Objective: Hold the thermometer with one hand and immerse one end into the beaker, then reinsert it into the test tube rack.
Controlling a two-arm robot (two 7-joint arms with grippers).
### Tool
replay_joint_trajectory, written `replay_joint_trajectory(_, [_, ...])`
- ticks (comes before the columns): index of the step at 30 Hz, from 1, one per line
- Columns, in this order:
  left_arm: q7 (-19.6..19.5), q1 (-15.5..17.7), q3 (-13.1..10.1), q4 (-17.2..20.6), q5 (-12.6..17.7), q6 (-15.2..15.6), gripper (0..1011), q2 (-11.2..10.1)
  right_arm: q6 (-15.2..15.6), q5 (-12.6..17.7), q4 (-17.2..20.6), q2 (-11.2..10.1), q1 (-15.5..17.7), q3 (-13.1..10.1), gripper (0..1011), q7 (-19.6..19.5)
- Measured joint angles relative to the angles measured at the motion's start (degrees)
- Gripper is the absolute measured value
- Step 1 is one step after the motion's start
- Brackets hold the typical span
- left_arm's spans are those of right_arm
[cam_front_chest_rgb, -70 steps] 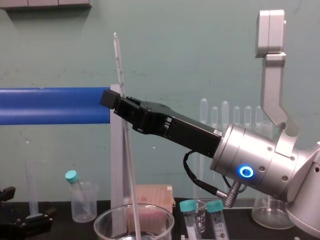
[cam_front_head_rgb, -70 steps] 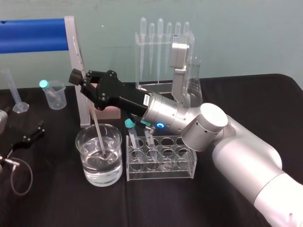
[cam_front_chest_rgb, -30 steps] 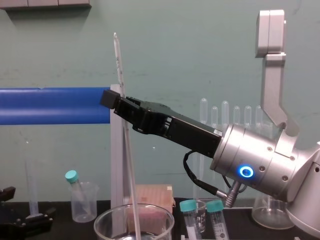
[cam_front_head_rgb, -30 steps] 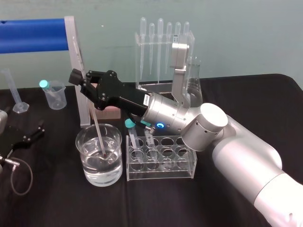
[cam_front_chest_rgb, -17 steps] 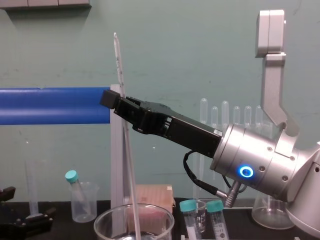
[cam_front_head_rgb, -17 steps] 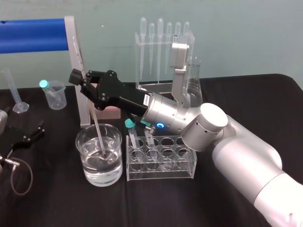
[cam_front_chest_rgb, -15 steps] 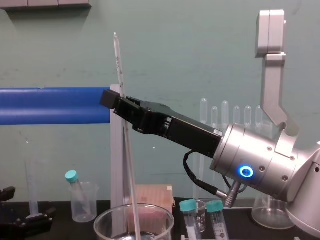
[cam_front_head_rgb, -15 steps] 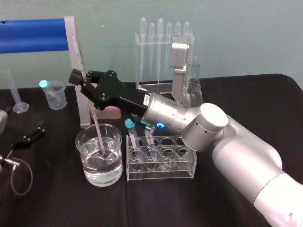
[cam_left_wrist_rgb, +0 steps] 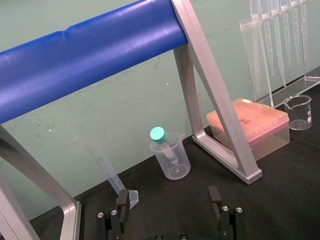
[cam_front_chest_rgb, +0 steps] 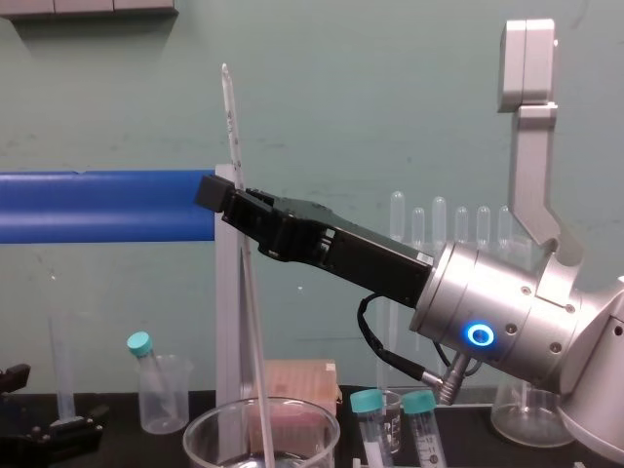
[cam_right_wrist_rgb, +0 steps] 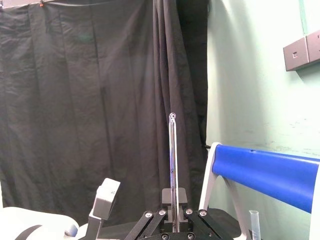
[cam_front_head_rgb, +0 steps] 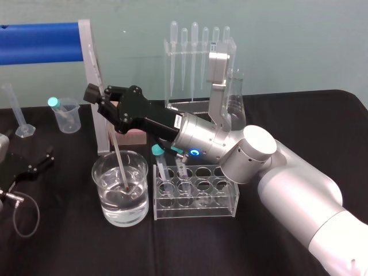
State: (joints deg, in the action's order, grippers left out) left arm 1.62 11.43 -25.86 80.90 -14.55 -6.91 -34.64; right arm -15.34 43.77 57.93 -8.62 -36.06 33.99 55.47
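The right gripper pinches the thermometer mid-rod, tip in the beaker; thin, slippery glass may snap; the left gripper, spread apart, rests at 9 o'clock.

Light: bright, even, from overhead
Glare: small glints on the beaker, 7 o'clock in head view
Shadows: soft, faint on black cloth
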Motion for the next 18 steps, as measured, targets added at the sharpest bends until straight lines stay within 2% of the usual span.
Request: replay_joint_trajectory(18, [0.0,0.0,0.0,0.0,0.0,0.0,1008,0.0,0.0,0.0,0.0,0.0,0.0,0.0,55,0.0])
